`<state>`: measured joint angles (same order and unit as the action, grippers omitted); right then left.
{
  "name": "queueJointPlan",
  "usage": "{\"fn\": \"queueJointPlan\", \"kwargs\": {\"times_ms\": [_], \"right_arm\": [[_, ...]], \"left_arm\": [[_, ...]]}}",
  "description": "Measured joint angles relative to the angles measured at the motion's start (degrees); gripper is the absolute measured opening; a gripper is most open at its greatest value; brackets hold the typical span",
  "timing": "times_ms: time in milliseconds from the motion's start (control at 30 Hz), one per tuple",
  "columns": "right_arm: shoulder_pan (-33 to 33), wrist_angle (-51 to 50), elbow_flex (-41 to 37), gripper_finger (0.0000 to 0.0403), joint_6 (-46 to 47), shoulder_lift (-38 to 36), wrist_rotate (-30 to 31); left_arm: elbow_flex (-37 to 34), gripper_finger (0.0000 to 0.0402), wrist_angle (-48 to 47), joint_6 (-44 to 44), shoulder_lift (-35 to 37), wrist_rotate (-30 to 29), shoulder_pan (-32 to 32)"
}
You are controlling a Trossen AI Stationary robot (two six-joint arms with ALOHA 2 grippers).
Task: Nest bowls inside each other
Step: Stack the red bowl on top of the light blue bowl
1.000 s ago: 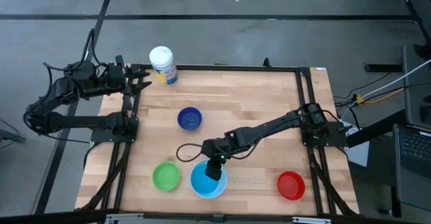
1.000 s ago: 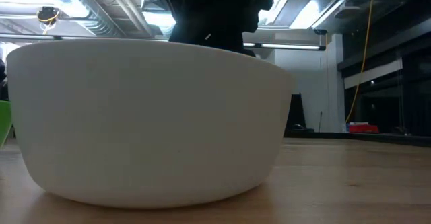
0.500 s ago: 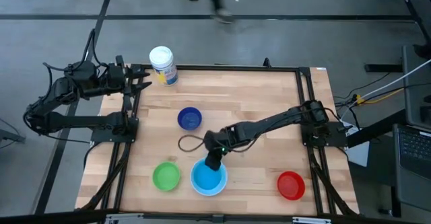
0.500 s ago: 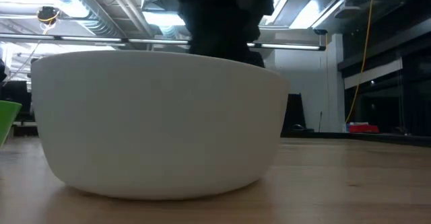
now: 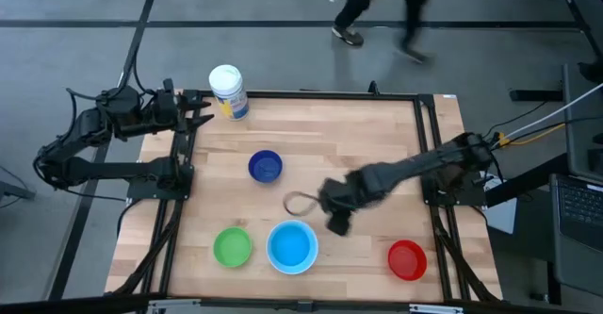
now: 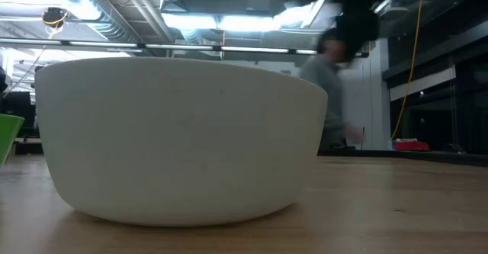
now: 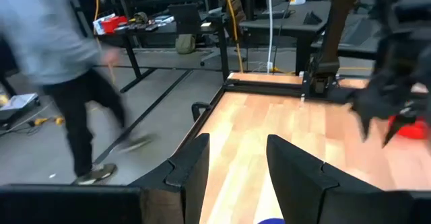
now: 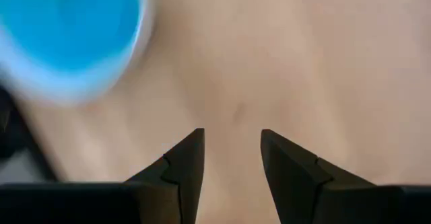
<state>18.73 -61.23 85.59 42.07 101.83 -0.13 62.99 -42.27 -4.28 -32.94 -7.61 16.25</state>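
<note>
The teal bowl [image 5: 291,245] sits inside the white bowl [image 6: 183,139] near the table's front edge. The green bowl [image 5: 232,247] stands to its left, the dark blue bowl [image 5: 266,166] farther back, and the red bowl [image 5: 407,259] at the front right. My right gripper [image 5: 337,222] hangs open above bare wood just right of the teal bowl [image 8: 67,29], pointing down with nothing between its fingers [image 8: 182,167]. My left gripper [image 7: 236,163] stands open beyond the table's far left corner, holding nothing.
A white cylindrical container [image 5: 228,91] stands at the far left corner. A black frame [image 5: 424,144] runs along the table's sides. A person [image 5: 377,3] walks past beyond the far edge. Bare wood lies between the teal and red bowls.
My right gripper has risen out of the teal bowl and gone toward the table's right edge, tipping to point more steeply down. The white bowl with the teal one in it slid a little away from the near edge, then stayed still.
</note>
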Motion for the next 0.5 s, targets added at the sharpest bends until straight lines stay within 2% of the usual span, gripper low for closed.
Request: {"fn": "queueJointPlan", "kwargs": {"times_ms": [100,200,333,500], "right_arm": [[3.36,0.96,-8.84,0.0144,3.01,-5.44,-6.19],[6.4,4.08,-17.54,0.0139,7.78,-10.91,-9.5],[8.78,5.39,-23.83,0.0134,10.99,-17.66,-10.26],[11.4,3.71,-31.2,0.0128,10.99,-22.0,-11.99]], "left_arm": [[-1.23,0.0145,0.43,-0.44,0.06,-0.25,-0.01],[-2.7,0.0145,0.96,0.36,0.08,-0.24,0.0],[-3.59,0.0145,1.71,1.58,0.01,-0.23,-0.02],[-3.59,0.0145,4.37,2.2,-0.07,-0.24,0.0]]}}
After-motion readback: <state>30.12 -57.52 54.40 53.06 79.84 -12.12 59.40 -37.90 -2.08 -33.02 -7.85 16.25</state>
